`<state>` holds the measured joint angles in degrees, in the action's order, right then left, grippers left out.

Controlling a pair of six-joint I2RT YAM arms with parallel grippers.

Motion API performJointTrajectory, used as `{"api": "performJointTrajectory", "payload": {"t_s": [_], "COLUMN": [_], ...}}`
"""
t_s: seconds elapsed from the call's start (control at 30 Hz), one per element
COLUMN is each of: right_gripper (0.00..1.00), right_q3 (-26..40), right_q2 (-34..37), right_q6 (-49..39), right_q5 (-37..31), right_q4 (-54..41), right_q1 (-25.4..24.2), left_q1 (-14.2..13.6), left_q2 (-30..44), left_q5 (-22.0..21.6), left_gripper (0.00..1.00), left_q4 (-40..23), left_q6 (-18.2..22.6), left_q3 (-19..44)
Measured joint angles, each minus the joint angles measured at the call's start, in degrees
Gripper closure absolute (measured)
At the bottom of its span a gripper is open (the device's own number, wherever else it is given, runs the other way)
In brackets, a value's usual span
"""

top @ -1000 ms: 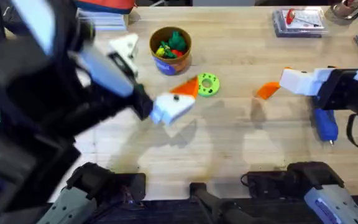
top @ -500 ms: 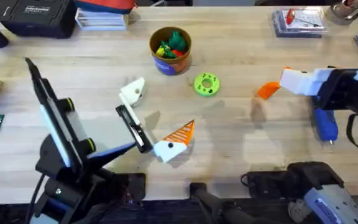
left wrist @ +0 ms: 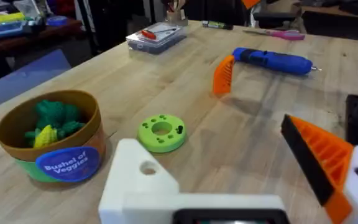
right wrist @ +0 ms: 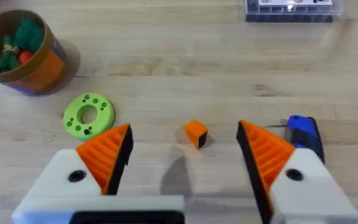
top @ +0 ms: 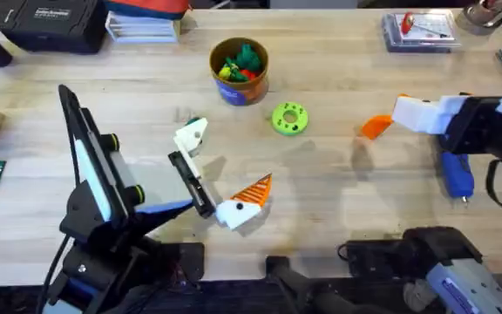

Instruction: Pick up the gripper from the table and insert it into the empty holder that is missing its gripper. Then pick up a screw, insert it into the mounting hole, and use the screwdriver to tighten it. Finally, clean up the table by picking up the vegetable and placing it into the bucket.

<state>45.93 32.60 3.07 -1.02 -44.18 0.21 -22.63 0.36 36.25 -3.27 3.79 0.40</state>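
Note:
The loose gripper's orange ribbed wedge (top: 375, 127) (left wrist: 224, 73) (right wrist: 196, 133) stands on the table. My right gripper (top: 405, 112) (right wrist: 183, 130) hovers above it, open, nothing between its orange pads. The blue screwdriver (top: 457, 174) (left wrist: 272, 60) (right wrist: 303, 130) lies just beside. My left gripper (top: 232, 155) (left wrist: 210, 143) is open low over the table's front middle. One side of it is the bare white holder (top: 190, 137) (left wrist: 142, 177); the other carries an orange pad. The bucket (top: 238, 85) (left wrist: 73, 155) (right wrist: 42, 68) holds green toy vegetables. A dark green bit (top: 196, 123), perhaps the vegetable, peeks past the holder.
A bright green disc (top: 289, 118) (left wrist: 161, 132) (right wrist: 87, 115) lies between the bucket and the wedge. A clear box (top: 418, 30) (left wrist: 156, 37) (right wrist: 289, 9) sits at the back right. Boxes and a black case (top: 50, 22) line the back left.
The left arm dropped from close under the overhead camera to low over the front of the table, then shifted slightly right. The right arm and the wedge have not moved.

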Motion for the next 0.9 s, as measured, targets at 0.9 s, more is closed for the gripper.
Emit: {"api": "performJointTrajectory", "payload": {"t_s": [0.9], "right_gripper": [0.009], "right_q3": [0.0], "right_q2": [0.0], "right_q6": [0.0], "right_q5": [0.0], "right_q4": [0.0], "right_q1": [0.0], "left_q1": [0.0], "left_q2": [0.0], "left_q5": [0.4], "left_gripper": [0.015], "left_q4": [0.1], "left_q6": [-9.3], "left_q3": [0.0]}}
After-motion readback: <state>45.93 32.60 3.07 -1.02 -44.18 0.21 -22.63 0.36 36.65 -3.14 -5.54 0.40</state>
